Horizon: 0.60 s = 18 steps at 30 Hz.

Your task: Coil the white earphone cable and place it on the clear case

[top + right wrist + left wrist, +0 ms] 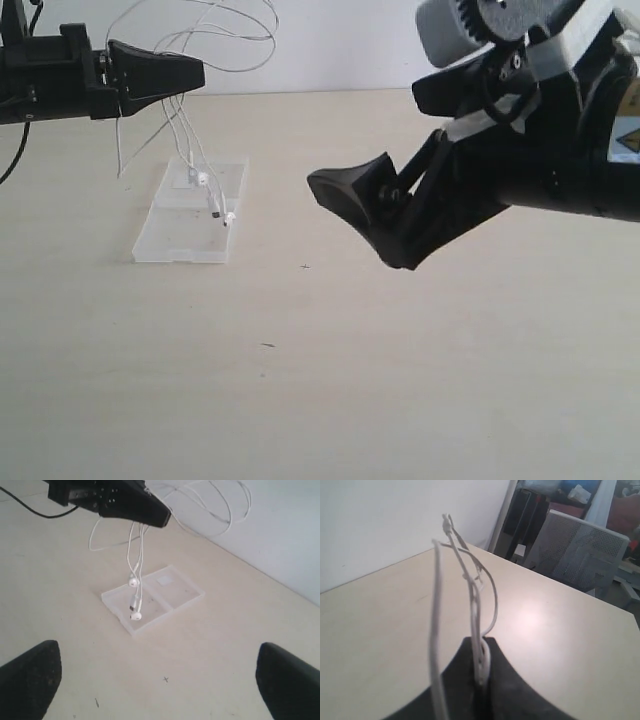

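Two earbuds (pixel 133 582) on the white earphone cable (pixel 435 630) hang over the clear case (pixel 175 240). The left gripper (pixel 196 72) pinches the cable tight. The right gripper (pixel 160 682) is wide open and empty.

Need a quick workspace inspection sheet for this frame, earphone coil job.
Surface: beige table, flat.
Job's things: white earphone cable hangs from the left gripper, loops above it, earbuds dangling over the clear case; contact unclear. Case lies open and flat.
Clutter: small dark specks on the table.
Grippers: left shut on the cable, above the case; right gripper open, empty, apart from the case.
Cables: black robot cable behind the left arm.
Surroundings: white wall; grey perforated panel beyond the table.
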Tool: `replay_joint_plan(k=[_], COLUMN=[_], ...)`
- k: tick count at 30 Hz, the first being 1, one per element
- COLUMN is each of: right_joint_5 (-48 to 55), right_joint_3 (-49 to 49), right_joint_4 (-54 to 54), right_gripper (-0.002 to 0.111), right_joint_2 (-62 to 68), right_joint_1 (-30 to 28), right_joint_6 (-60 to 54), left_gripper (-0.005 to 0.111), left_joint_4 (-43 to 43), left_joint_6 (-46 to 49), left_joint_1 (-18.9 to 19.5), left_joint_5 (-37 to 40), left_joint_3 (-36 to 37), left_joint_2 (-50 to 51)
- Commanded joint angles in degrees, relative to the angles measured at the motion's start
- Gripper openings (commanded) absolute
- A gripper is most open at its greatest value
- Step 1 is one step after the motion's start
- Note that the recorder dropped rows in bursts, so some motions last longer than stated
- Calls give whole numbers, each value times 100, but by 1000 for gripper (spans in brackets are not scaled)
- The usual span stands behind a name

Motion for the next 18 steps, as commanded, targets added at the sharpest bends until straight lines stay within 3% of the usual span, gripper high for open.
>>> replay_joint_plan(k=[1,6,15,18], right_joint_5=[-563,-678,-680,-680], right_joint_3=[408,520,520,520], right_joint_4=[-18,24,-23,-23], right_gripper=[105,105,105,105], right_joint_2=[-24,-24,-24,-24], right_joint_1=[6,6,6,6], right_joint_6=[-20,-20,-70,-70], left_gripper=[0,0,0,0], left_joint_4=[-66,-66,-66,-66], left_joint_6=[58,39,-694,-761], left_joint_1=[121,121,111,111], left_joint_5=[51,12,-1554,-1580], left_joint_3=[56,67,67,67], left_joint_2=[29,182,79,26])
